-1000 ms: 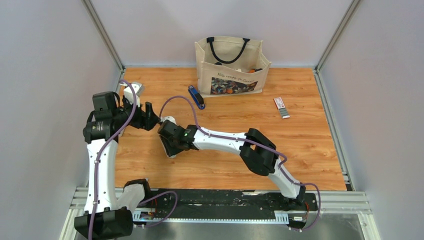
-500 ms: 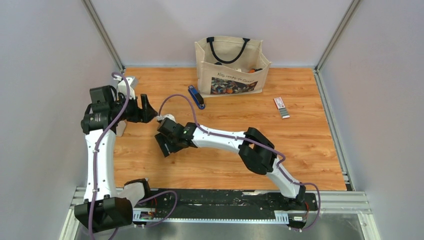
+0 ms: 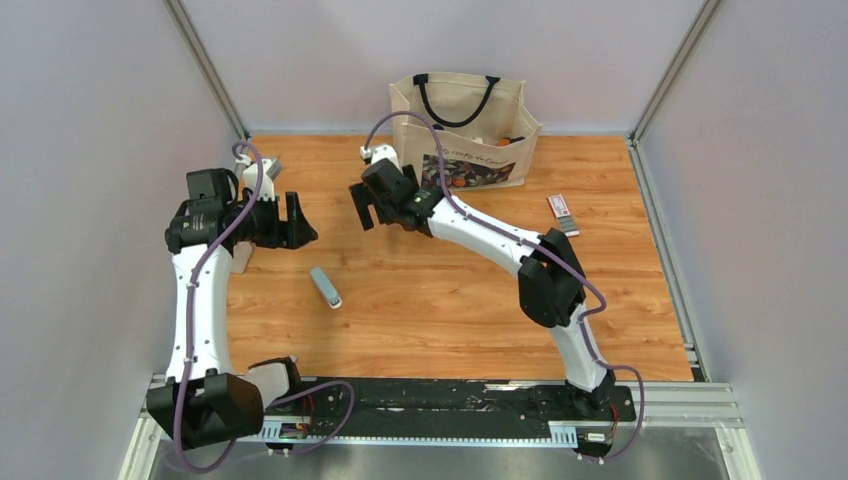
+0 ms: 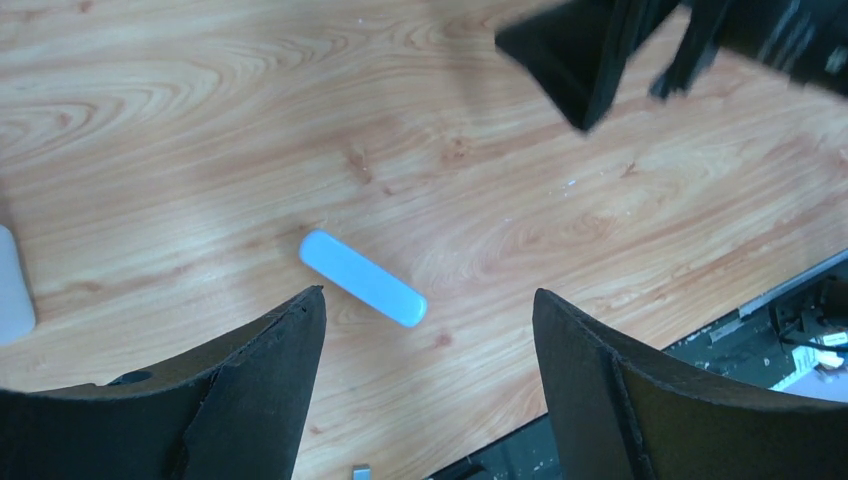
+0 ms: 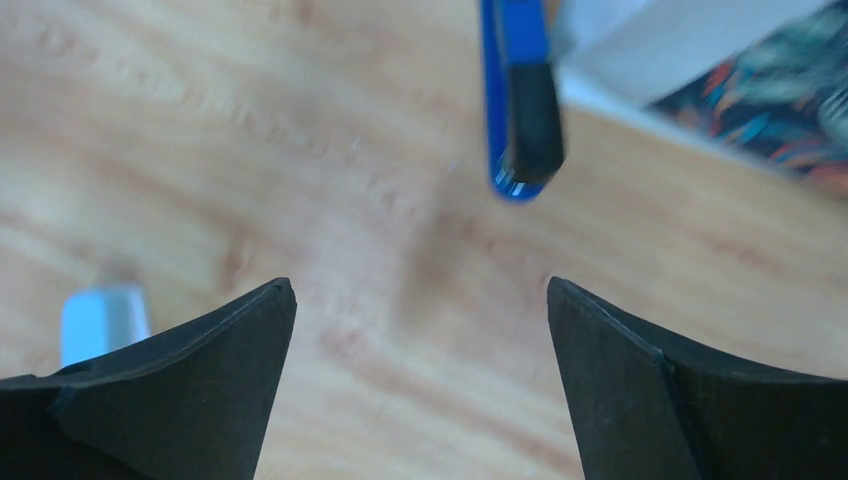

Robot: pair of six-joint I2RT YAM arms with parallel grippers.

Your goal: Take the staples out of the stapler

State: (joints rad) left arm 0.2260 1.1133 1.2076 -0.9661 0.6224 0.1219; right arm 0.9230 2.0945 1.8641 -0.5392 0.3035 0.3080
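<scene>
Jaws both wide, empty — stapler (image 5: pixel 520 100) ahead of R gripper (image 5: pixel 420 290), long axis pointing away.

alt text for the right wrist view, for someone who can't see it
The open right gripper hovers over a wooden table, the blue-and-black stapler lying just ahead of it, untouched. A corner of a printed bag shows at upper right, the end of a pale stick at lower left.

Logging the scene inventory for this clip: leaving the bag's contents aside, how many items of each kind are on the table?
Blue stapler: 1
White-grey stick tool: 1
White-and-red box: 1
Tote bag: 1
Unidentified white object beside left arm: 1
Total: 5
</scene>
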